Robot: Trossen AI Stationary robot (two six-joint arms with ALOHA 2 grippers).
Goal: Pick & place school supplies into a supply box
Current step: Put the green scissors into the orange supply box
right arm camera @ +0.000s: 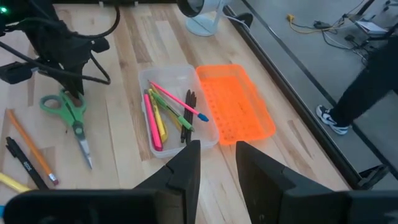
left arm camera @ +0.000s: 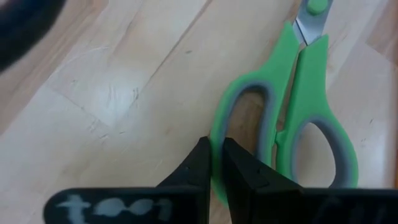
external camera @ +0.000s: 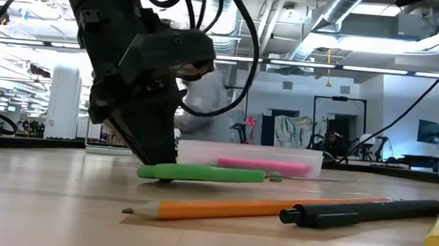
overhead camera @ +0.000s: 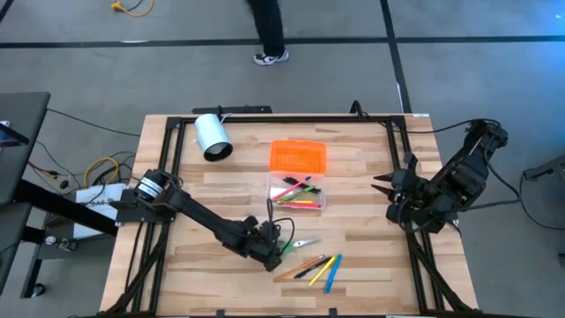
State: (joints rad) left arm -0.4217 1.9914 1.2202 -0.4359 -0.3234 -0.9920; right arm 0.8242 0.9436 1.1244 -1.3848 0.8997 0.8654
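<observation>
L gripper (left arm camera: pixel 216 163) is down on the table at the near-centre, jaws pinched nearly shut on one handle loop of the green scissors (left arm camera: pixel 292 118). Scissors lie flat, long axis running from the jaws out toward the blade tip, pointing away from the L arm. Just nearer, loose pencils & pens (overhead camera: pixel 316 267). Beyond, the clear supply box (overhead camera: pixel 297 193) already holds several pens; orange lid (overhead camera: pixel 298 156) lies behind it. R gripper (right arm camera: pixel 217 163) waits at table's right edge, jaws apart, empty.
</observation>
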